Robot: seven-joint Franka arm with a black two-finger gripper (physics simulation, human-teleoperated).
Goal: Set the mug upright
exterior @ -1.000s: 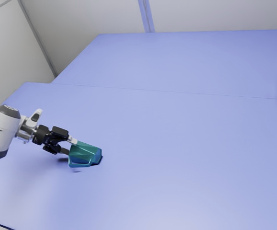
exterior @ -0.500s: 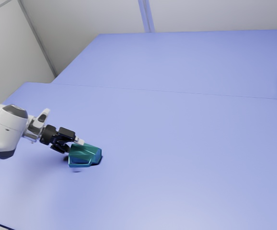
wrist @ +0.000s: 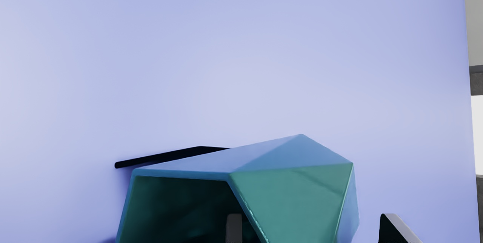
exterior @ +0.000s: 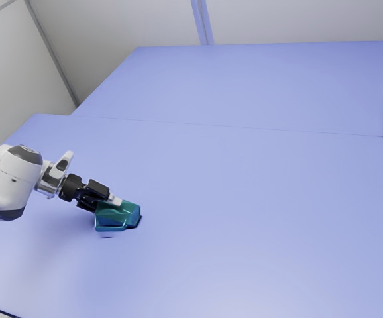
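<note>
Evidently an approach to the mug, read from the exterior view's left to its right. At that view's left edge, the arm (exterior: 12, 182) reaches in low over the counter (exterior: 258, 232); over the last second it has advanced toward the right, carrying the jaws with it. The jaws stand wide, not closed on anything: in the wrist view one fingertip (wrist: 234, 228) shows against the dark mouth, the other fingertip (wrist: 398, 231) outside the body, with part of the wall in the span between. Whether the first is inside the mouth or merely before it cannot be told. In the exterior view the pale tip, formerly at the mug's near edge, now overlaps its upper face. Next comes the mug (exterior: 118, 215), teal and faceted, lying on its side on the counter, mouth toward the arm; its position and tilt match those of a second ago. The change is thus one of reach alone: the mug is not upright, and the advance appears to serve a grip on the wall. Closing would probably pinch that wall, after which lifting and turning remain; a shallow hold on such sloping facets might slip or roll it.
</note>
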